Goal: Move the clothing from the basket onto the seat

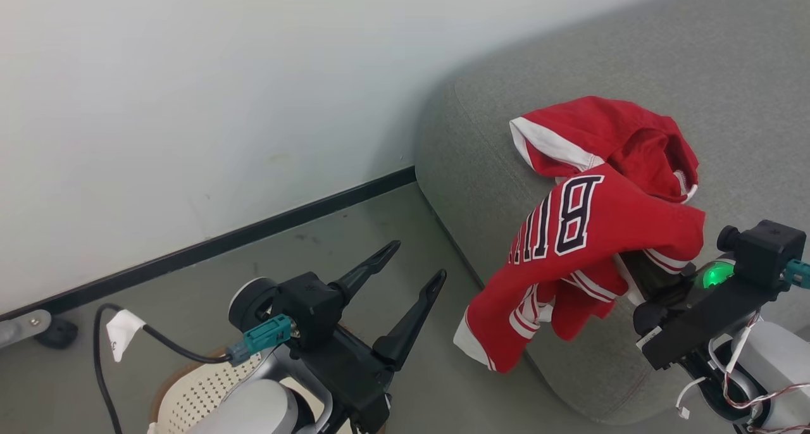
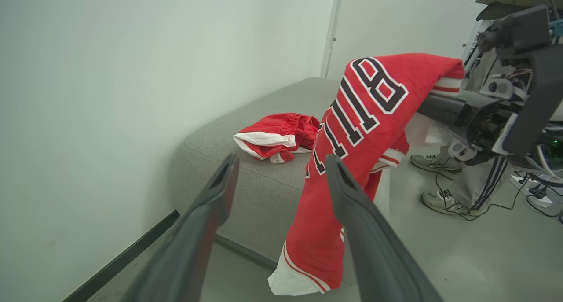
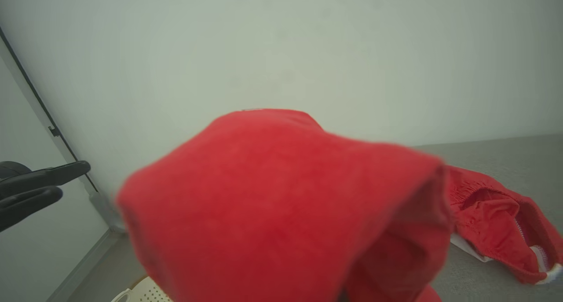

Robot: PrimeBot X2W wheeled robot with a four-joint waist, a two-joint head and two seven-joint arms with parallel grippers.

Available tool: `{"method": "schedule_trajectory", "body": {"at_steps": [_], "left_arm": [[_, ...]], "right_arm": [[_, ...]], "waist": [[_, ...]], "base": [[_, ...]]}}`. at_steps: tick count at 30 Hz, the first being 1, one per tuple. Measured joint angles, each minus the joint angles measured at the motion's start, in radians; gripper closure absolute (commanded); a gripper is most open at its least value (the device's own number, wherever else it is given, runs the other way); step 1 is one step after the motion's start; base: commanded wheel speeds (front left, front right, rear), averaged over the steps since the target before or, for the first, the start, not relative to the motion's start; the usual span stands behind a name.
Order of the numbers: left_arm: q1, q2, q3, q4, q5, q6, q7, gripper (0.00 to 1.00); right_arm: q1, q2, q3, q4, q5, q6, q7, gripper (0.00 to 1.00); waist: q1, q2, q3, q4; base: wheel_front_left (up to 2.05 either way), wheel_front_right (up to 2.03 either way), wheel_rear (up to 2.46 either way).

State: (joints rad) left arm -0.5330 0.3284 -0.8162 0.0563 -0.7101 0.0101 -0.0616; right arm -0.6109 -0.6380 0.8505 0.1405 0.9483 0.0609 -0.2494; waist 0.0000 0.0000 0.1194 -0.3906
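Head view: the jersey [image 1: 569, 257] drapes over the right gripper [image 1: 655, 279], which is clamped on its folds at the seat [image 1: 728, 92] edge, the left gripper [image 1: 417, 260] splayed wide and empty; left wrist view: it hangs lengthwise downward, white-trimmed end lowest; right wrist view: red cloth covers the fingers.

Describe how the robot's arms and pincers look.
The left pincer has two long, dark, tapering fingers on a black body, a teal connector, a black cable with a white tag, and a pale grey forearm. The right pincer has a black body with a green light, a second teal connector, thin red-and-white wires and a pale forearm.
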Motion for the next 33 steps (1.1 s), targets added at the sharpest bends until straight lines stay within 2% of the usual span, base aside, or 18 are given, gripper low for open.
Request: {"method": "schedule_trajectory", "body": {"at_steps": [2, 20, 28, 33], "left_arm": [[-0.011, -0.003, -0.003, 0.005, 0.000, -0.001, 0.004, 0.00], [-0.025, -0.008, -0.007, 0.021, 0.000, -0.010, 0.007, 0.00], [-0.036, -0.013, -0.017, 0.018, 0.002, -0.011, 0.018, 0.00], [-0.044, -0.006, -0.018, 0.015, 0.017, -0.019, 0.026, 0.00]], "right_arm": [[0.014, -0.001, -0.016, -0.005, -0.002, -0.008, 0.000, 1.00], [0.067, 0.003, -0.124, -0.045, -0.056, -0.008, 0.000, 1.00], [0.006, -0.032, -0.199, -0.006, -0.049, 0.033, 0.000, 1.00], [-0.060, -0.056, -0.249, 0.049, -0.002, 0.054, 0.000, 1.00]], "waist": [[0.0000, 0.0000, 0.009, -0.006], [0.0000, 0.0000, 0.031, -0.015], [0.0000, 0.0000, 0.050, -0.004], [0.0001, 0.0000, 0.068, 0.010]], "base": [[0.00, 0.00, 0.00], [0.00, 0.00, 0.00], [0.00, 0.00, 0.00], [0.00, 0.00, 0.00]]}}
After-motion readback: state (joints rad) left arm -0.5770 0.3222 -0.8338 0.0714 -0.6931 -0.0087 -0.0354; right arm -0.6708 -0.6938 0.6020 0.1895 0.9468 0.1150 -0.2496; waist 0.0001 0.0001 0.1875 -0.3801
